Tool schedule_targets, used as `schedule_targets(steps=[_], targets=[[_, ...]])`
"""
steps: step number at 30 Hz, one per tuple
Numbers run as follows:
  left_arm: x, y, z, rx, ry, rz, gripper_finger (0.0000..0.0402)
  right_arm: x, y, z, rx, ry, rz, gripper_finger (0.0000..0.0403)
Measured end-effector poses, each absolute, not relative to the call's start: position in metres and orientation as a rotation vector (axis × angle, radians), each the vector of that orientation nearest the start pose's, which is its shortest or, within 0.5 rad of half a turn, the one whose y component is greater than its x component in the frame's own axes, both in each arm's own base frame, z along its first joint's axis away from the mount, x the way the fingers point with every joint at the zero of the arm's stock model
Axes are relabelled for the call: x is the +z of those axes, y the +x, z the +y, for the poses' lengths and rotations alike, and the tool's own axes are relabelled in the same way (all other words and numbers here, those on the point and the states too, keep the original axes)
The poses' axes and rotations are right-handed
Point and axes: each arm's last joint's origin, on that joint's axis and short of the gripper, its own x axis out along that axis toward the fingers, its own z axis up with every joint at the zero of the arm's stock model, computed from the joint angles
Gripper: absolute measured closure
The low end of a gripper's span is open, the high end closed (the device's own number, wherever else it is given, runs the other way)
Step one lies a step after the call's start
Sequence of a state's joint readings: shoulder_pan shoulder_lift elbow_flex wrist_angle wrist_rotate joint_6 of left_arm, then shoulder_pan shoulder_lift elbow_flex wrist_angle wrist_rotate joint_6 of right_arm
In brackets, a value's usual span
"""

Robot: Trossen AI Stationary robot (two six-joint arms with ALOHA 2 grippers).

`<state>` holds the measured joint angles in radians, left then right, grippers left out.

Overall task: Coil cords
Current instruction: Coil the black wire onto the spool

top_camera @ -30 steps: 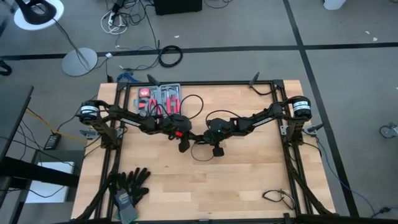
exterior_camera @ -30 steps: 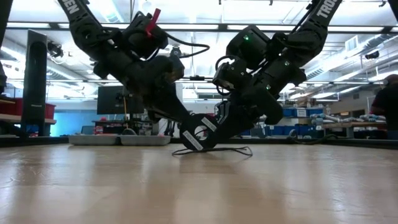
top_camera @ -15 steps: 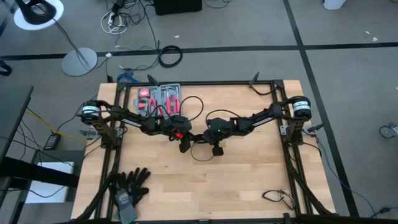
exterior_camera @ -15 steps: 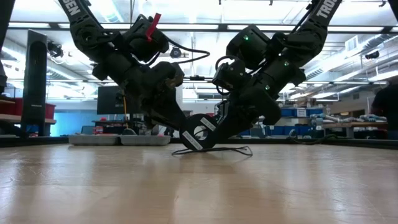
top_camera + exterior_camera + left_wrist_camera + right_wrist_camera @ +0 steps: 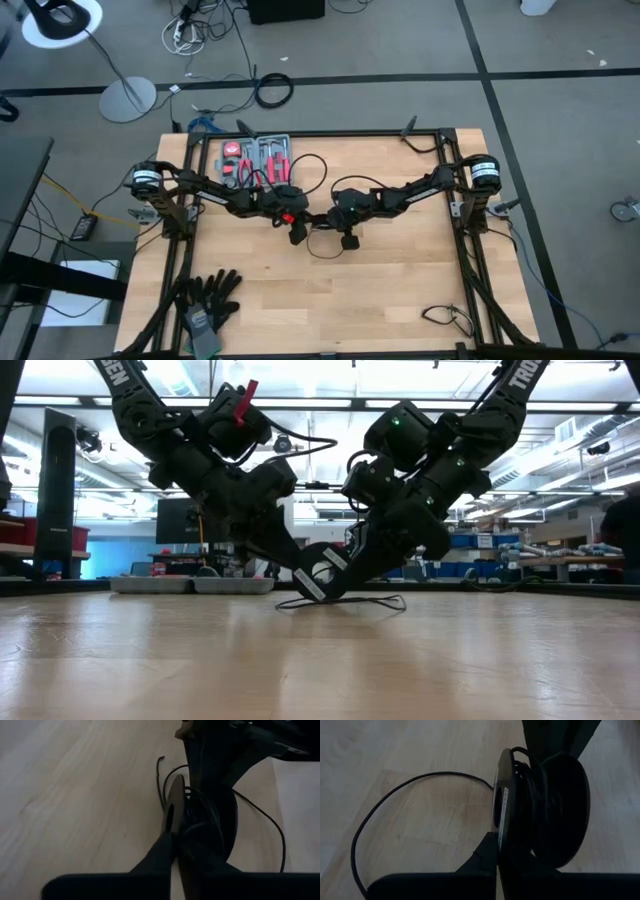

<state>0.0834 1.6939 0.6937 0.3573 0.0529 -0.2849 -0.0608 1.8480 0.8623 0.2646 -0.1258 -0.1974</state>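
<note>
The cord (image 5: 322,243) was seen as a very thin black wire, far finer than the arms, partly wound around a round black disc (image 5: 540,810). In the right wrist view the disc looked like a flat spool with two dark faces and several turns of wire packed in the groove between them; a loose length of the wire left the disc and swept in a wide arc over the pale wood. In the low view the disc (image 5: 318,573) was held just above the table (image 5: 320,660), tilted on edge, with pale markings on its face, and a flat loop of wire lay on the wood right beneath it and to one side.

The disc was placed near the middle of the table, in front of the grey tray of red and black tools at the table's far edge. The right gripper (image 5: 345,240) was clenched on the disc's edge. The left gripper (image 5: 296,234) was just beside the disc, its fingers closed together against the wound wire; whether a strand was pinched between them could not be told. In the left wrist view a short free end of wire (image 5: 161,775) was seen sticking up beside the disc.

A pair of black gloves (image 5: 208,298) lay at the table's near left corner, well apart from the disc.
</note>
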Motion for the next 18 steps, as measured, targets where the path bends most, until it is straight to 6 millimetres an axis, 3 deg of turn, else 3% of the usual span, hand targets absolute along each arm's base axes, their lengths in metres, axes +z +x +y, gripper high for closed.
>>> schedule_targets(steps=[10, 18], targets=[[0.1347, 0.3121, 0.025, 0.13, -0.292, 0.622, 0.0399, 0.1223, 0.3486, -0.0186, 0.092, -0.113, 0.727, 0.04], [0.1352, 0.3113, 0.0174, 0.172, -0.234, 0.543, 0.0401, 0.1277, 0.3461, -0.0196, 0.011, 0.012, 0.742, 0.0343]])
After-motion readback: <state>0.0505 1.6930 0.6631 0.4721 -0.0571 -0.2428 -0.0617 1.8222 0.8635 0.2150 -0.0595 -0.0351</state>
